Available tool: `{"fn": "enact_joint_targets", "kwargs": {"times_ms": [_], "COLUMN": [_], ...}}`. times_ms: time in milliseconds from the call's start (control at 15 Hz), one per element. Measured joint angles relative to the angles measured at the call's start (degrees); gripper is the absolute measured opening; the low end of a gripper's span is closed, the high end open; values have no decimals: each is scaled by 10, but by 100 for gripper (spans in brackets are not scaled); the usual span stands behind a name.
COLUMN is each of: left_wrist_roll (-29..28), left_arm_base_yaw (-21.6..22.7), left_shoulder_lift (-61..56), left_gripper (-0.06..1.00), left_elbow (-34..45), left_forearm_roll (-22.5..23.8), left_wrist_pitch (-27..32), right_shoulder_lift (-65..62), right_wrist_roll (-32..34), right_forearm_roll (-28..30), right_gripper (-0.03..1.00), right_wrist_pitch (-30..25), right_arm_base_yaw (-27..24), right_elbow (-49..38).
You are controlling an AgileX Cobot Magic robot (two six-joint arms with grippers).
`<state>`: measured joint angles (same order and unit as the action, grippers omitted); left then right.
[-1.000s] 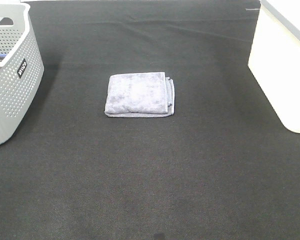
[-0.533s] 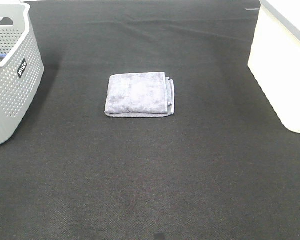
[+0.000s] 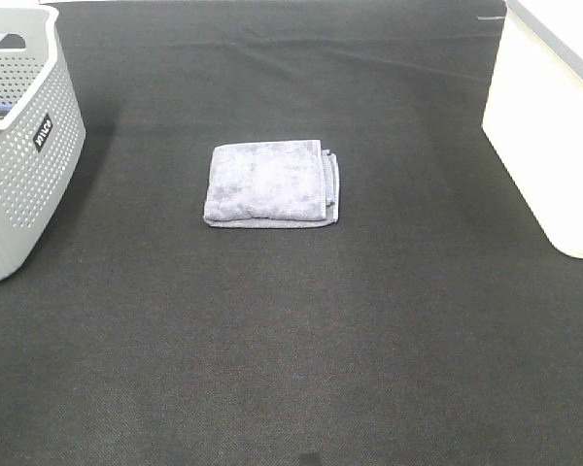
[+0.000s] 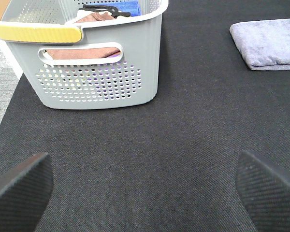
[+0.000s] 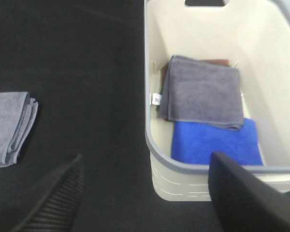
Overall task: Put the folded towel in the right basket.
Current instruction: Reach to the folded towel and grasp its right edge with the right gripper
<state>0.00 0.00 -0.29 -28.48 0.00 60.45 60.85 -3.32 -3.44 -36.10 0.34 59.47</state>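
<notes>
Folded towel lies flat, well apart from left hand, right hand.

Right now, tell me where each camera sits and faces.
Exterior high: mounted above, looking down on the folded towel between the grey basket and the right basket; no arm shows.
Left wrist: on the left arm, facing the grey basket; open left gripper shows.
Right wrist: on the right arm, looking into the right basket; open right gripper shows.
All three share the folded towel.
</notes>
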Motion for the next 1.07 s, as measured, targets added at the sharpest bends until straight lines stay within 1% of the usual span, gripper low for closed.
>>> {"fn": "enact_joint_targets", "kwargs": {"times_ms": [200, 267, 400, 467, 600, 800, 867, 933, 1067], "left_wrist_roll": [0, 0, 0, 0, 0, 0, 0, 0, 0], "left_arm_base_yaw": [0, 0, 0, 0, 0, 0, 0, 0, 0], "left_shoulder_lift": [0, 0, 0, 0, 0, 0, 0, 0, 0], "left_gripper": [97, 97, 97, 97, 97, 97, 97, 97, 97], "left_elbow": [0, 0, 0, 0, 0, 0, 0, 0, 0], "left_forearm_roll": [0, 0, 0, 0, 0, 0, 0, 0, 0], "left_wrist_pitch": [0, 0, 0, 0, 0, 0, 0, 0, 0], "right_shoulder_lift": [150, 223, 303, 303, 372, 449, 492, 523, 586], "right_wrist_roll": [-6, -23, -50, -50, -76, -81, -79, -76, -76], "right_forearm_roll": [-45, -75, -116, -116, -135, -140, -148, -158, -193], "right_gripper": [69, 69, 68, 68, 68, 68, 68, 68, 68], "right_wrist_pitch": [-62, -101, -141, -141, -163, -167, -179, -191, -220], "right_arm_base_yaw": [0, 0, 0, 0, 11, 65, 86, 95, 99], "right_elbow": [113, 179, 252, 252, 312, 380, 414, 434, 476]}}
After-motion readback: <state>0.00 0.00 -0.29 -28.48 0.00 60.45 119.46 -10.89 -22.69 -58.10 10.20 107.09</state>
